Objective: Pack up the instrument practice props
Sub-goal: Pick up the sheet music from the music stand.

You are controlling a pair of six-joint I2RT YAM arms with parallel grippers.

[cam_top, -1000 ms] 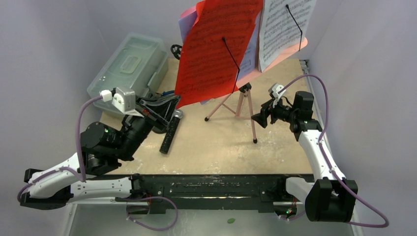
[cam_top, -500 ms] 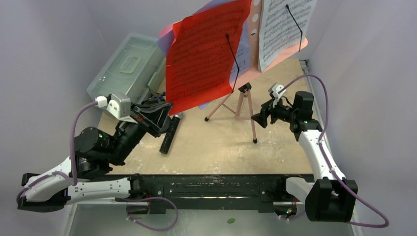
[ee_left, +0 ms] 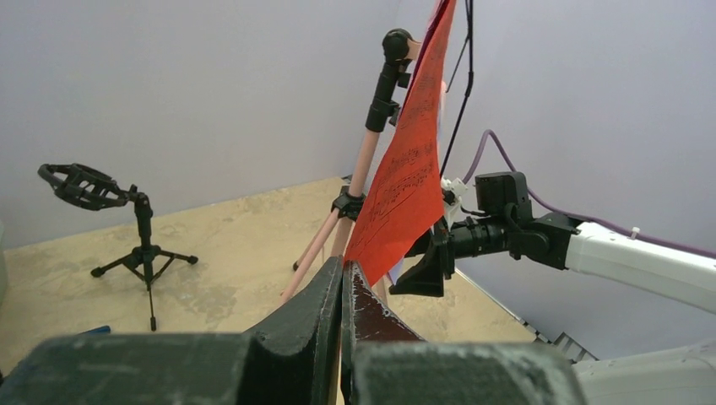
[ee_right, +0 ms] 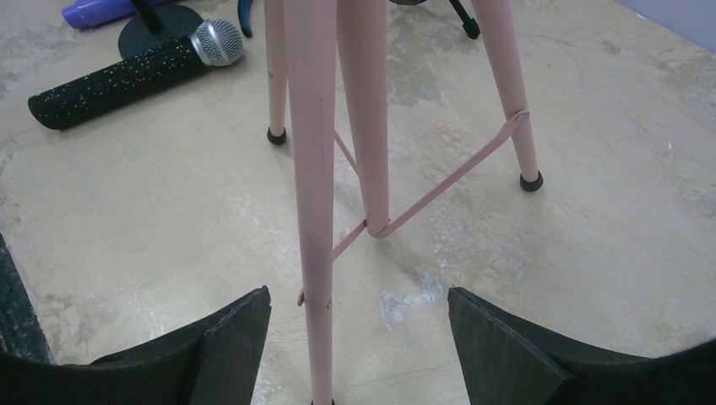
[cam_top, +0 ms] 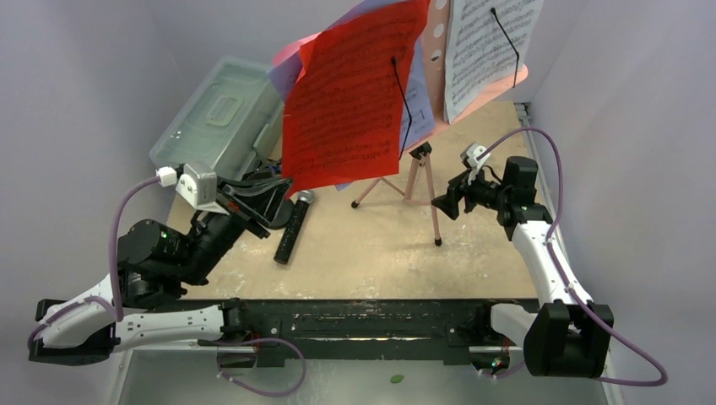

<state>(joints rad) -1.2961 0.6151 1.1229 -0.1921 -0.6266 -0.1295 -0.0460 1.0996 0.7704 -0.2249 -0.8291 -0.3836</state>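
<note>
Lilac walls point(cam_top: 84, 84) | beige tabletop point(cam_top: 371, 253) | left claw point(ee_left: 342, 268) pinching red page point(ee_left: 409, 186) | right claw point(ee_right: 359, 295) open

The overhead camera looks down from above and behind the robot. The wrist cameras look out low from either side, meeting at the pink stand point(ee_right: 312, 169), the right one closest.

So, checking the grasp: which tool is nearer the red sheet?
Left. The left tool is shut on the red sheet at its lower corner; the right tool hangs open by the pink stand legs.
</note>
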